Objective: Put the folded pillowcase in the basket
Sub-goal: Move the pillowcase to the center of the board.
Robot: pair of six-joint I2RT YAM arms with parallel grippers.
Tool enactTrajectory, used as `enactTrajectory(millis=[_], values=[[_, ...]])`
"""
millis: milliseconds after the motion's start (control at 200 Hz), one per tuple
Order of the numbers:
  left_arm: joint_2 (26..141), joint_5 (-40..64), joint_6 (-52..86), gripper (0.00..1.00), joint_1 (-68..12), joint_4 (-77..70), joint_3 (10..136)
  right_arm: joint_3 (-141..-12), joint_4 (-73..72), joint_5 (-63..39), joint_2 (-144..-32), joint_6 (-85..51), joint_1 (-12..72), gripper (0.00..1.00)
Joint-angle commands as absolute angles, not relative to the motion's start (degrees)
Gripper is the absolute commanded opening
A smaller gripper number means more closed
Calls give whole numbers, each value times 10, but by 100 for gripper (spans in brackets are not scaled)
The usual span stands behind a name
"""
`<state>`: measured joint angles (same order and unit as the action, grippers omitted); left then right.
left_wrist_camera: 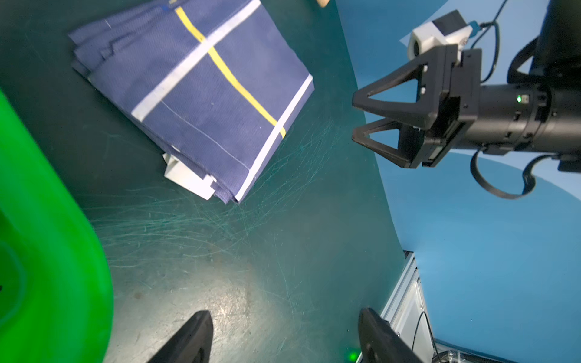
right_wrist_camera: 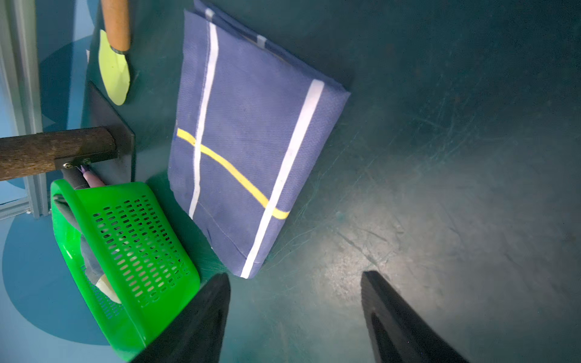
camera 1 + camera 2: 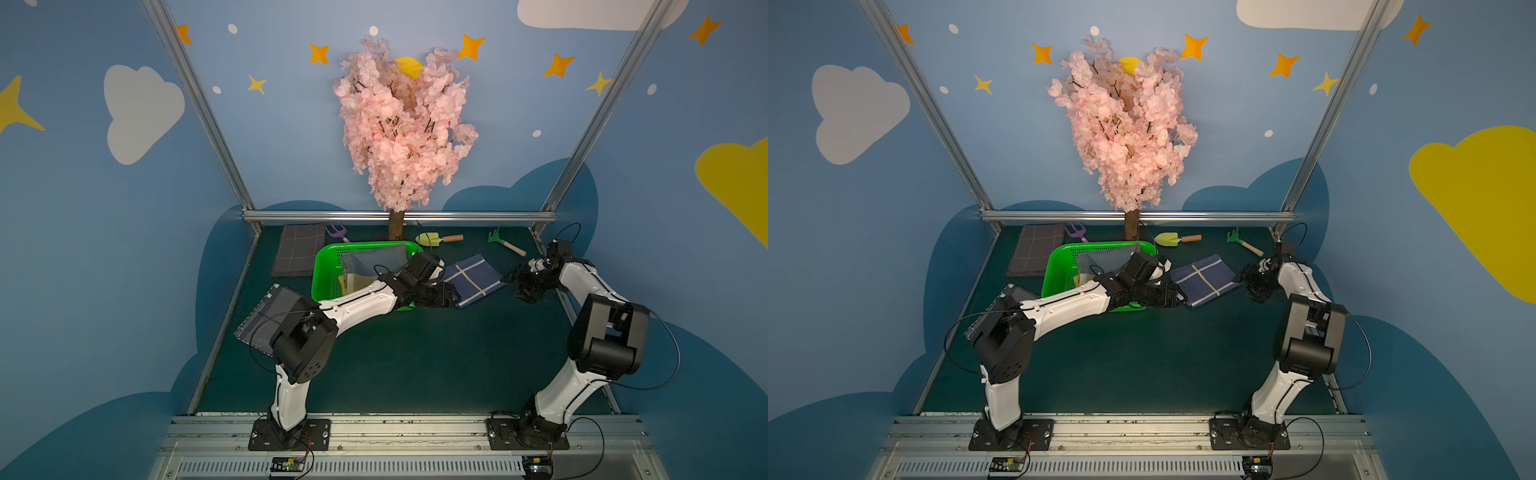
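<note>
Dark green tabletop [image 3: 415,353], enclosed by blue walls painted with clouds and stars. Far left of centre sits the bright green mesh basket [image 3: 322,270], with a grey cloth [image 3: 374,259] inside. Just right of it, flat on the table, lies the folded pillowcase [image 3: 473,278]: navy, with white stripes and one yellow line, its layers neatly stacked. The left gripper [image 1: 284,314] hovers off its near-left corner and the right gripper [image 1: 355,119] off its right edge. Both gape wide, holding nothing. This looks like the approach before pickup. Next, the jaws must close on an edge through every layer.
</note>
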<state>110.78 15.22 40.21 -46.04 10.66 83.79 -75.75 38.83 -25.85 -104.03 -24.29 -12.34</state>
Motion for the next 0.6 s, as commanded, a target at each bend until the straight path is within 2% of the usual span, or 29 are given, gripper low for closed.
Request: enactTrajectory(millis=[0,235,596], values=[[1096,137,388,76,-463,119,822,-788,392,-282,-1060,-223,-130,71],[1068,105,369,77,-482,153,820,-826,392,-269,-1130,-215,-134,72],[1058,129,384,77,-493,159,799,-925,426,-258,-1213,-197,-124,73]])
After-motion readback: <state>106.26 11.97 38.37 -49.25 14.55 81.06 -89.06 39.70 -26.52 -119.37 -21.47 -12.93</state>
